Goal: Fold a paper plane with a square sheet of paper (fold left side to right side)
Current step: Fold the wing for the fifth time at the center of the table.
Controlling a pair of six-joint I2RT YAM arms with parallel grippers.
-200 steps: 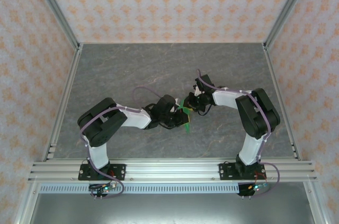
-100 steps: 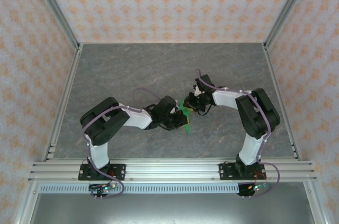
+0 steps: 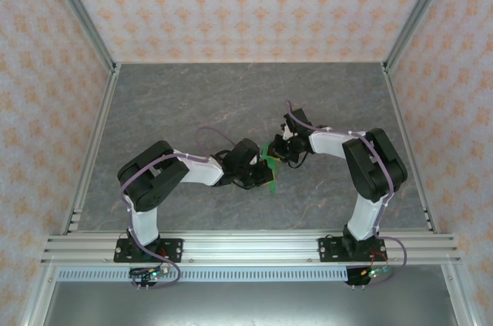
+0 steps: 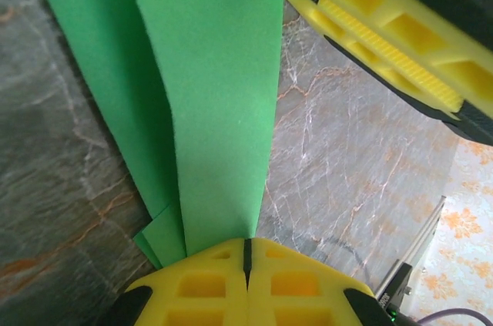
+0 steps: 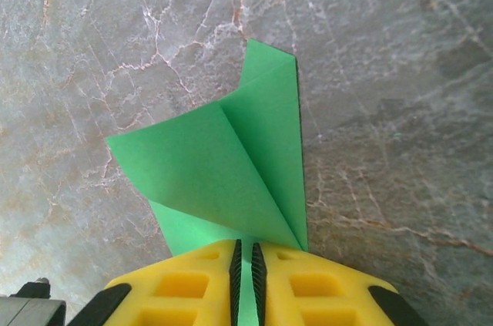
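We are holding the green paper [image 5: 223,164] over the table [image 5: 385,72], left claw [image 4: 246,247] clenched on it from 9 o'clock, right claw [image 5: 246,257] closing on its 12 o'clock end; we are judging it light, floppy, best pinched near creases.

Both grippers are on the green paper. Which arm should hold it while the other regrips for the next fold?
Left, probably: the left gripper is clamped flush on the layered paper, while the right gripper is still closing on an end where the flaps splay apart.

Black-white arms [image 3: 196,172], purple cables [image 3: 203,132], yellow fingers [image 4: 202,289]
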